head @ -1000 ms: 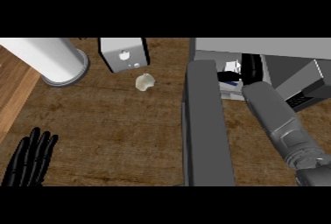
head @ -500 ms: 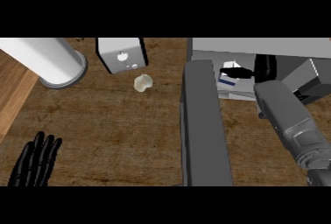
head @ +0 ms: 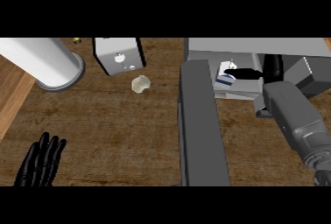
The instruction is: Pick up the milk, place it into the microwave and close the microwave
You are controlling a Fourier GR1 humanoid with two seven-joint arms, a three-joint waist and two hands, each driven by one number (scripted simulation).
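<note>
The milk [head: 224, 78], a white carton with a blue band, stands inside the open microwave [head: 258, 46] at the upper right. My right hand [head: 266, 70] is inside the cavity just right of the carton. Its thumb points left with the tip at the carton's side, and its fingers stretch straight toward the back, not curled round anything. The grey forearm [head: 294, 118] comes in from the lower right. The microwave door [head: 203, 127] hangs open as a long grey slab left of the cavity. My left hand [head: 40, 164] rests open at the lower left.
A large white cylinder [head: 39, 61] stands at the upper left on a grey base. A grey box-shaped appliance [head: 118, 54] sits beside it, with a small pale lump [head: 139, 84] just below. Brown countertop [head: 110, 131] lies between my left hand and the door.
My right hand has slid right off the milk, which now stands uncovered in the microwave. The forearm has swung more upright. The left hand has shifted a little to the right.
</note>
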